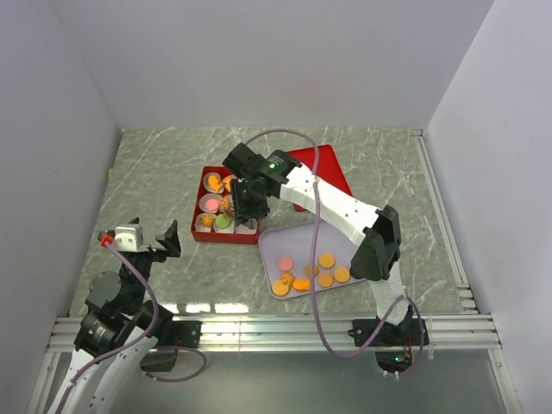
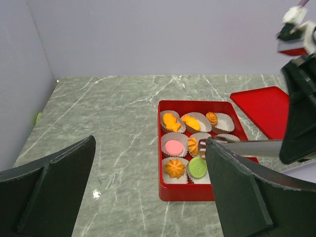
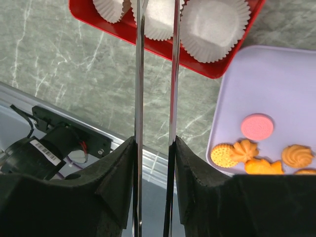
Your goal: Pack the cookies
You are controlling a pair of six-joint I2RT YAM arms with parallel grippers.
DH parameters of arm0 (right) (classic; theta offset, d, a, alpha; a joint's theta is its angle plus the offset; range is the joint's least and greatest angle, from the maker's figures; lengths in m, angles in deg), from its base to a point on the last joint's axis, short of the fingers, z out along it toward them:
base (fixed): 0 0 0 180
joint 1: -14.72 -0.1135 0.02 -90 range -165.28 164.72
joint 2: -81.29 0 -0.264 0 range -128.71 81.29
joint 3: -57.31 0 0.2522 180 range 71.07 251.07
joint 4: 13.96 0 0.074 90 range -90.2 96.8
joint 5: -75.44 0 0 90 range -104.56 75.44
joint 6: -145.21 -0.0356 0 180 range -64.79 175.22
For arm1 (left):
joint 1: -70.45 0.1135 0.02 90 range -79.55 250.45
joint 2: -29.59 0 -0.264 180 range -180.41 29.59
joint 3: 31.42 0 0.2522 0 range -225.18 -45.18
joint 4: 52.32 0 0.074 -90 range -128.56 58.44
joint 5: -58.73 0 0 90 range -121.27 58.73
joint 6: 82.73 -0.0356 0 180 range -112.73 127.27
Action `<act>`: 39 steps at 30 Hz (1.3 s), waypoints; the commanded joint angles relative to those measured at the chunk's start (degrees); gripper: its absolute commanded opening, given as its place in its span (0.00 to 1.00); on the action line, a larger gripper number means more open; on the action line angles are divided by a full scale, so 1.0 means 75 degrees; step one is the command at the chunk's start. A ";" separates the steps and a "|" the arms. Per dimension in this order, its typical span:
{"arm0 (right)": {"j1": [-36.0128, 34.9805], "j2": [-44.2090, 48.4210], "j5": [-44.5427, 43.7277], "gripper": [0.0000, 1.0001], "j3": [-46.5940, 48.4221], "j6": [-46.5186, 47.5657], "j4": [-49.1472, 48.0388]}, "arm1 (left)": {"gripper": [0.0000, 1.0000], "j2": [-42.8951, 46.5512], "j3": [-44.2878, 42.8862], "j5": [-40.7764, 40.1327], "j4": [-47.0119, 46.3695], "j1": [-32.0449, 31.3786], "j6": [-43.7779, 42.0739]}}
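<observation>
Cookies: top view shows a loose batch on the lavender tray, base-side of the right tool. More sit in the red box under it. Left tool is well to the side, over the worktop.
Left wrist: left tool wide apart, holding nothing.
Right wrist: right blades slightly apart, nothing seen between them, tips cropped.

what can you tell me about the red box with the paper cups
The red box is shallow, square, glossy like plastic, lying flat on the marbled table beside the lavender tray, a red lid behind it. White paper cups fill it in threes; seven hold cookies, orange, pink, green; two by the tray look empty. The right gripper hangs over its right side; contact unclear.
</observation>
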 commanded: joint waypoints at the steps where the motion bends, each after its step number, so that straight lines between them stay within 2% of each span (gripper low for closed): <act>1: -0.0016 0.0885 -0.0374 0.42 0.0077 0.0027 0.0188 | 0.99 0.0136 0.0008 0.0020 -0.0223 -0.0012 -0.0051; 8: -0.0016 0.1997 -0.0737 0.42 -0.0473 -0.0079 0.0376 | 0.99 0.0136 0.0008 -0.0004 -0.0223 -0.0024 -0.0051; 11: -0.0004 0.2700 -0.0924 0.42 -0.1198 -0.0184 0.0365 | 0.99 0.0136 0.0008 -0.0004 -0.0223 -0.0012 -0.0051; 15: -0.0004 0.3720 -0.1088 0.42 -0.2858 -0.0395 0.0154 | 1.00 0.0159 0.0008 -0.0027 -0.0211 -0.0024 -0.0039; 22: -0.0039 0.5337 -0.0926 0.42 -0.4913 -0.0828 -0.0104 | 0.99 0.0171 -0.0003 -0.0050 -0.0211 -0.0024 -0.0039; 28: -0.0262 0.5726 -0.0761 0.42 -0.5583 -0.1110 -0.0163 | 0.99 0.0159 -0.0003 -0.0039 -0.0211 -0.0024 -0.0039; 39: -0.1117 0.5269 -0.1018 0.49 -0.5817 -0.1520 0.0118 | 1.00 0.0253 0.0008 -0.0039 -0.0188 -0.0024 -0.0039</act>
